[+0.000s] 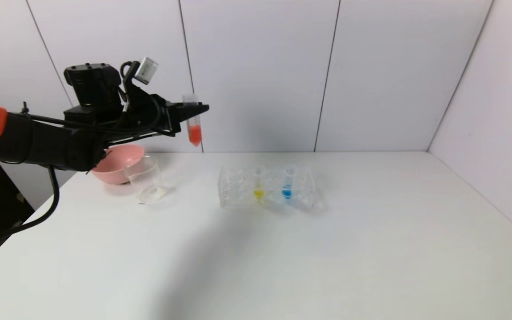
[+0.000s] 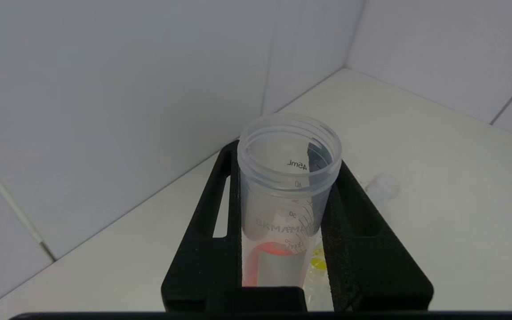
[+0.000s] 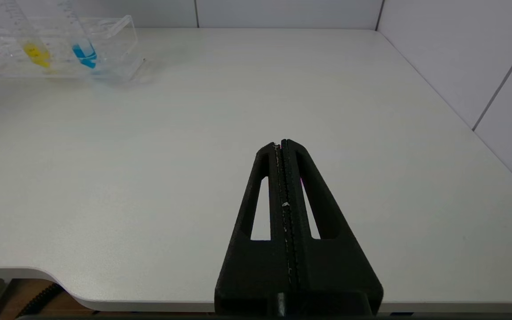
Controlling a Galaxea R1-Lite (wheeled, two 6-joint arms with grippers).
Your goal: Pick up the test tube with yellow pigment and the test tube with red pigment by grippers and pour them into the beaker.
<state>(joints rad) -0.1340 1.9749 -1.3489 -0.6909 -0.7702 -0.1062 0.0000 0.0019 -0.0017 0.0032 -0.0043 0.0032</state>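
White table (image 1: 371,249), bare along its near side. Left gripper (image 1: 192,116) raised high over the table's left part, jaws clamped on the test tube with red pigment (image 1: 193,120), tube upright, open mouth up, well above and right of the beaker. Right gripper (image 3: 282,146) low over the table's near right edge, jaws pressed fully together, holding nothing. Clear tube rack (image 1: 270,189) mid-table. Pink bowl (image 1: 116,163) at far left, touching the beaker (image 1: 147,180) in front. Test tube with yellow pigment (image 1: 258,181) upright in the rack, beside the blue-liquid tube (image 1: 287,181).
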